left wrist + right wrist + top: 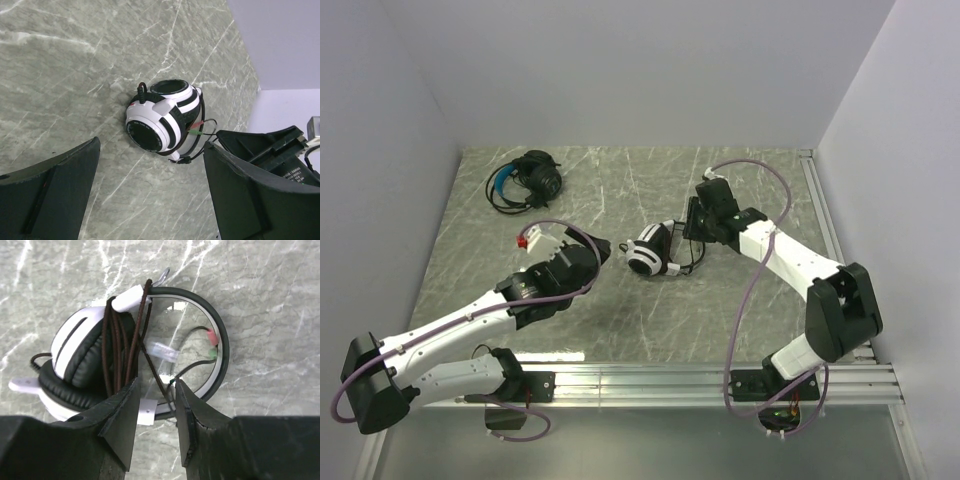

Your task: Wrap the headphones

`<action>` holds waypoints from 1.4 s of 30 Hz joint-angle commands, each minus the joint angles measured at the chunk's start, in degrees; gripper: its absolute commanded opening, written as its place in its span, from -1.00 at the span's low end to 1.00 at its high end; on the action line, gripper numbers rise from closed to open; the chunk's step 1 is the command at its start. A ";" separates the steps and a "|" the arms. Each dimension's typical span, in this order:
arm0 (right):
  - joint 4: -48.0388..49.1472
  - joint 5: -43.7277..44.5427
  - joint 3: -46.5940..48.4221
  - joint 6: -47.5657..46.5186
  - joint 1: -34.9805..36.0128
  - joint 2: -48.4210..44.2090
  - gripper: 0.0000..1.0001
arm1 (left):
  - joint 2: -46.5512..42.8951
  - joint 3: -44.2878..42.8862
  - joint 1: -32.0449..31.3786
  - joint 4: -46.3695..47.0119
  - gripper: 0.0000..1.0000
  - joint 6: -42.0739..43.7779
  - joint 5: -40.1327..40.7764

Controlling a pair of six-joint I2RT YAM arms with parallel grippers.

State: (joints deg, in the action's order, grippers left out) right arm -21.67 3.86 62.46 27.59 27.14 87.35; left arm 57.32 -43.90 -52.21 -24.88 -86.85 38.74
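Observation:
The white headphones (648, 250) with black ear pads lie folded in the middle of the table, also seen in the left wrist view (160, 122) and the right wrist view (85, 355). Their thin dark cable (120, 345) is wound in several turns around the ear cups, and its pink and green plugs (212, 346) rest inside the headband. My right gripper (156, 382) (692, 232) hovers at the headband side, open, one cable strand running loosely between its jaws. My left gripper (151, 143) (598, 250) stands wide open just left of the headset, touching nothing. The black headphones (528, 180) with a blue band lie far left.
White walls close in the table on the left, back and right. An aluminium rail (700, 380) runs along the near edge by the arm bases. A small white tag (148, 410) hangs on the cable under the right gripper.

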 commanded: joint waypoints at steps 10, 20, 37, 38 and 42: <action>1.45 -0.25 -2.77 -0.44 0.29 -4.64 -0.15 | 0.07 -2.42 0.26 1.68 0.79 1.42 -0.95; 1.63 1.76 -5.50 -0.44 0.20 -13.07 -0.14 | 0.07 -1.98 0.26 2.12 0.79 1.77 -1.12; 19.37 7.64 -27.99 3.43 -3.49 -41.19 0.99 | -4.23 -1.80 0.26 4.85 0.99 22.85 -2.18; 19.82 8.61 -30.44 3.26 -3.49 -44.95 1.00 | -4.76 -1.89 0.17 4.06 0.99 23.56 -1.74; 21.58 10.73 -35.82 2.55 -3.49 -53.85 1.00 | -7.48 0.03 0.17 5.97 0.99 30.22 -2.00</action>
State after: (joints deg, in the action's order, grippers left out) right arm -4.95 10.61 29.56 30.57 23.83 38.20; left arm 52.62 -44.14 -52.18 -21.02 -65.30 36.86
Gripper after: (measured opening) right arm 0.997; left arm 0.993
